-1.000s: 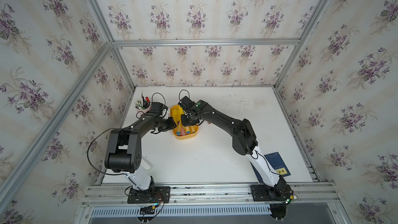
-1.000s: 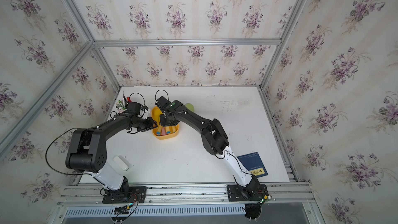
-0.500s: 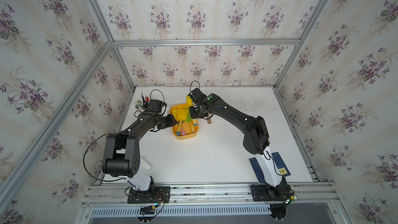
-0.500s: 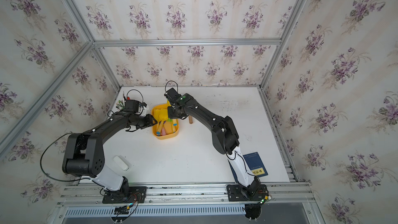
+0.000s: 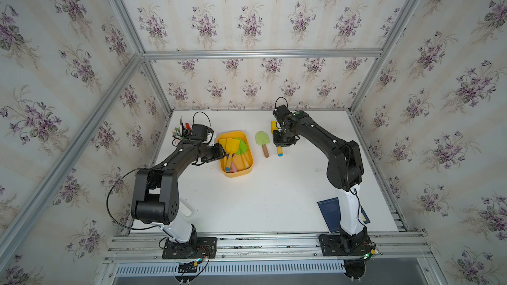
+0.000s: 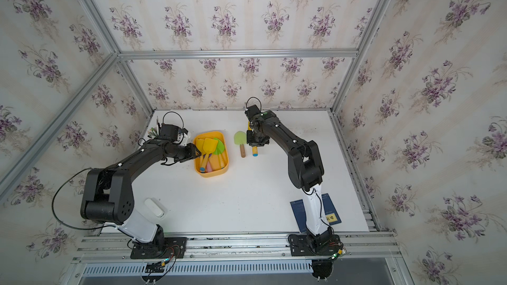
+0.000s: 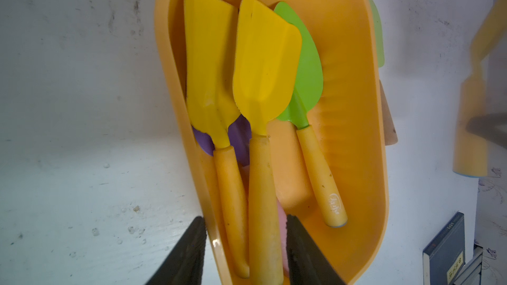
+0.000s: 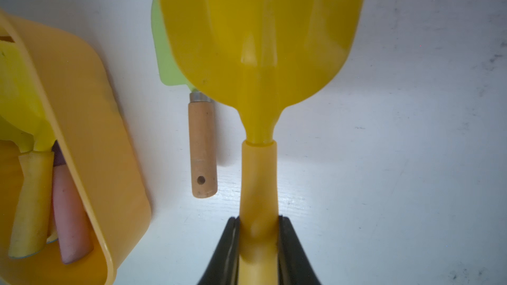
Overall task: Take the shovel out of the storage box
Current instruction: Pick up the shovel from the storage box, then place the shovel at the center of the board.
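Our right gripper point(image 8: 258, 219) clenches a yellow shovel point(image 8: 260, 37), seemingly light, stiff, by its handle. At nine o'clock, left gripper point(image 7: 246, 217) gapes at the storage box point(image 5: 237, 174).

No legible text. Cursive logo on green shovel handle point(image 7: 320, 176), yellow label on blue book point(image 7: 442, 253): unreadable.

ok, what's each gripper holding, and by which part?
Right gripper is shut on a yellow shovel, by its handle. Left gripper holds nothing: jaws open either side of two handles in the box.
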{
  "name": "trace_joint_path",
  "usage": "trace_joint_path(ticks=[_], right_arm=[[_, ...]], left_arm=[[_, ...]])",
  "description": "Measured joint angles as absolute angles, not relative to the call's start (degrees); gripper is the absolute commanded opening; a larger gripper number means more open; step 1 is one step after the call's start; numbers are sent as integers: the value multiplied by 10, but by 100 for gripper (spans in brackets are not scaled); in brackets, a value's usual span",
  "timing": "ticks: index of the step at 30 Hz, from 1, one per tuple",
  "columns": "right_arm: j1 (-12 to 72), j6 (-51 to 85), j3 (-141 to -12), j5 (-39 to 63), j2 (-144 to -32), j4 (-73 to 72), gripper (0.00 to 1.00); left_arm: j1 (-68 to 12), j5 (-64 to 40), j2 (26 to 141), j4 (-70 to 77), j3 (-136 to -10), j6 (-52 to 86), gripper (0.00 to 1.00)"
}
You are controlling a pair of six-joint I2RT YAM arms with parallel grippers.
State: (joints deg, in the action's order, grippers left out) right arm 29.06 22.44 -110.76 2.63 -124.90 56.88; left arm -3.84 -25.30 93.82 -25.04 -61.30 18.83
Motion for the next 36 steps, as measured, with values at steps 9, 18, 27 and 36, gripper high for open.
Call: trace_joint_path(ticks=[9,18,27,36], right_arm=[[269,210,-1165,41,-1335,599,2],[268,206,-1165,54,-1350,615,3],[268,206,-1167,63,-1362,613,8],[269,206,-1160,66,-1359,608,23]], left_arm=[[-38,-250,951,-253,-616,184,48],[-38,-236,952,-264,-617,179,47],[-38,-230,948,-268,-618,177,47],[-38,-229,947,-272,-618,173,47]])
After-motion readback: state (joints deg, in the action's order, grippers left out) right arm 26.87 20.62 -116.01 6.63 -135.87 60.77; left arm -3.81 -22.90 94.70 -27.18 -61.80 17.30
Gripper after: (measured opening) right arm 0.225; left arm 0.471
